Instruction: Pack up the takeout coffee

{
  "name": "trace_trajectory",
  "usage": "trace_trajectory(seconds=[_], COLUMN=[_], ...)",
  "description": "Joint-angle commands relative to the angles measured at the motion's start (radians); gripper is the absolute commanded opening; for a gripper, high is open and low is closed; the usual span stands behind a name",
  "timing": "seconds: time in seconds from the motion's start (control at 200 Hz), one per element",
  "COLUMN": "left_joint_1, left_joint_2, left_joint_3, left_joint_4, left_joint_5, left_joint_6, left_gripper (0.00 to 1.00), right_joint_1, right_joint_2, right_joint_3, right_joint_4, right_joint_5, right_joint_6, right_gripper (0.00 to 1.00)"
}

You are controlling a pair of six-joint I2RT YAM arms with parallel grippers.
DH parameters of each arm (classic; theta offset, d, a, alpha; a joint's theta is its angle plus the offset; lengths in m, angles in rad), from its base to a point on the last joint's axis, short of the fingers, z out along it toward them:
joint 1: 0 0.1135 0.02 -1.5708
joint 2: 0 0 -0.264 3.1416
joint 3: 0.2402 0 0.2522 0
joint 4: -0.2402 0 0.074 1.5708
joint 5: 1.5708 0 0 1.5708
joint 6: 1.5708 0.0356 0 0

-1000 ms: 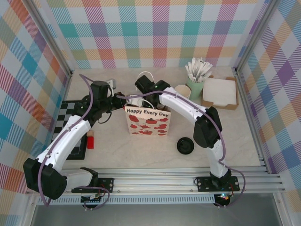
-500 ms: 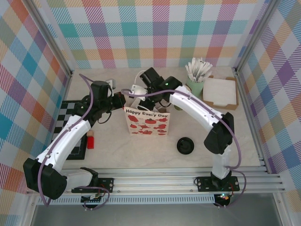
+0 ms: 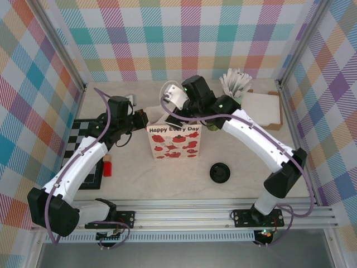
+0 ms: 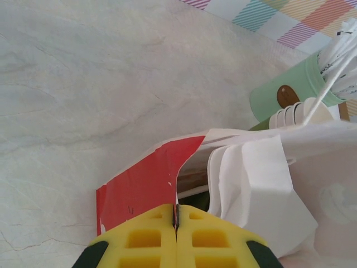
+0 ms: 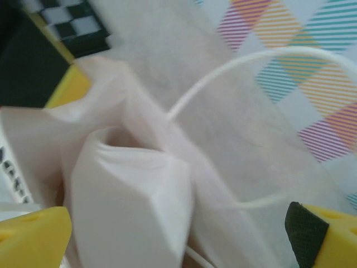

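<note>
My right arm has risen off the bag since a second ago and its elbow has swung out to the right. My right gripper [image 5: 175, 234] has let go: its fingers stand wide apart above the open mouth of the paper bag [image 3: 174, 142], gripping nothing. Nearest me, the loose black lid [image 3: 220, 172] lies on the table, right of the bag. The bag stands upright with its "Happy Every Day" face toward me. My left gripper [image 4: 176, 215] is clenched on the bag's left top edge. I cannot make out the takeout coffee for sure. A sliver of dark green [image 4: 199, 200] shows inside the bag just beyond my left fingers, and I cannot tell whether that is it. Farther right stand the stack of cream-rimmed cups [image 4: 293, 114] and the mint cup of white sticks [image 3: 234, 92].
</note>
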Motion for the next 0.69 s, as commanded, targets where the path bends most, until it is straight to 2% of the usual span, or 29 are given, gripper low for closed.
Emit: trace_trajectory(seconds=[0.0,0.07,0.135,0.245,0.47,0.595,0.69], left_joint_1=[0.001,0.001,0.001,0.001,0.001,0.001,0.001], left_joint_2=[-0.013,-0.015,-0.017,-0.017,-0.049,-0.061,-0.072], left_joint_3=[0.016,0.018,0.016,0.021,0.017,0.021,0.032], left_joint_4=[-0.026,-0.029,-0.029,-0.037,-0.066,-0.085,-0.100], left_joint_5=[-0.022,-0.032,-0.045,-0.065,-0.227,-0.311,-0.376], left_joint_6=[0.007,0.004,0.001,-0.003,-0.073,-0.120,-0.141], left_gripper=[0.00,0.00,0.00,0.00,0.00,0.00,0.00], right_joint_1=[0.003,0.000,-0.024,-0.124,-0.182,-0.243,-0.251], right_joint_2=[-0.103,-0.135,-0.156,-0.191,-0.256,-0.248,-0.233], right_joint_3=[-0.060,-0.068,-0.060,-0.062,-0.146,-0.143,-0.135], right_joint_4=[0.194,0.186,0.105,-0.052,-0.149,-0.223,-0.242], right_joint_5=[0.204,0.323,0.393,0.275,0.353,0.258,0.241], right_joint_6=[0.199,0.329,0.483,0.722,0.901,0.989,0.979], right_gripper=[1.00,1.00,1.00,1.00,1.00,1.00,1.00])
